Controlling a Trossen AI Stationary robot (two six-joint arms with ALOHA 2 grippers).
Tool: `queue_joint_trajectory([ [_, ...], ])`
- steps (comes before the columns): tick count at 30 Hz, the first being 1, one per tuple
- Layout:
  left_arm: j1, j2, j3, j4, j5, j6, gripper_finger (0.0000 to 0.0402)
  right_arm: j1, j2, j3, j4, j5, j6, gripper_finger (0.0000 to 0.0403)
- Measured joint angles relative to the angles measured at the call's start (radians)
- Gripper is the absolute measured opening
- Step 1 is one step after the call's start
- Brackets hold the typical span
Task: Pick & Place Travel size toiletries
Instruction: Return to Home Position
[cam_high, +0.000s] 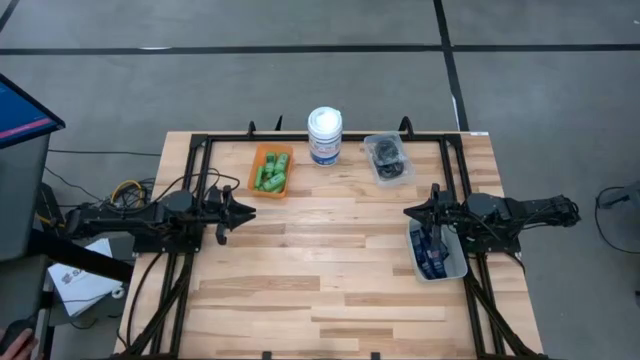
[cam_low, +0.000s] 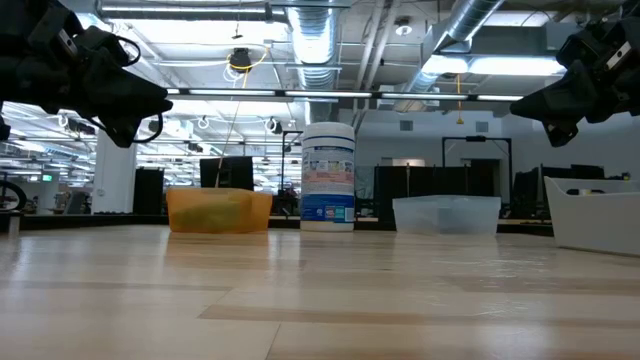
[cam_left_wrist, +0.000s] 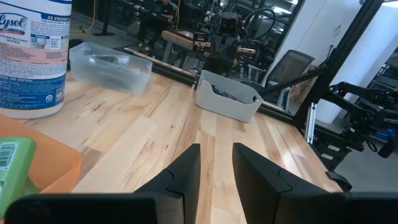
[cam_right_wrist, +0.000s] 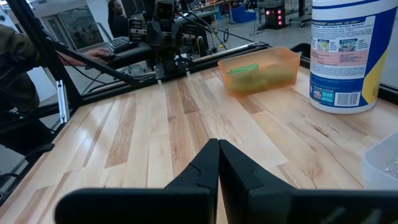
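Left claw (cam_high: 247, 212) barely parted, right claw (cam_high: 408, 212) closed, both empty above the surface (cam_high: 330, 270); blue tubes (cam_high: 431, 258) lie in the gray bin (cam_high: 459, 266), which a dipping right arm could clip.

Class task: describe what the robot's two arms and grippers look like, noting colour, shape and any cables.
Both arms, one at each side of the table, are near-black, built of jointed segments with thin cables looping along them. The left gripper and right gripper each end in two flat, angular black fingers tapering to a point. No markings show.
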Motion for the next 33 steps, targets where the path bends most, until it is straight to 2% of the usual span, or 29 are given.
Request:
queue_joint_trajectory([
  [33,0.000,0.000,0.000,0.014,0.000,0.000,0.0089,0.000,0.000,0.000,0.000,0.000,0.000,0.0000],
])
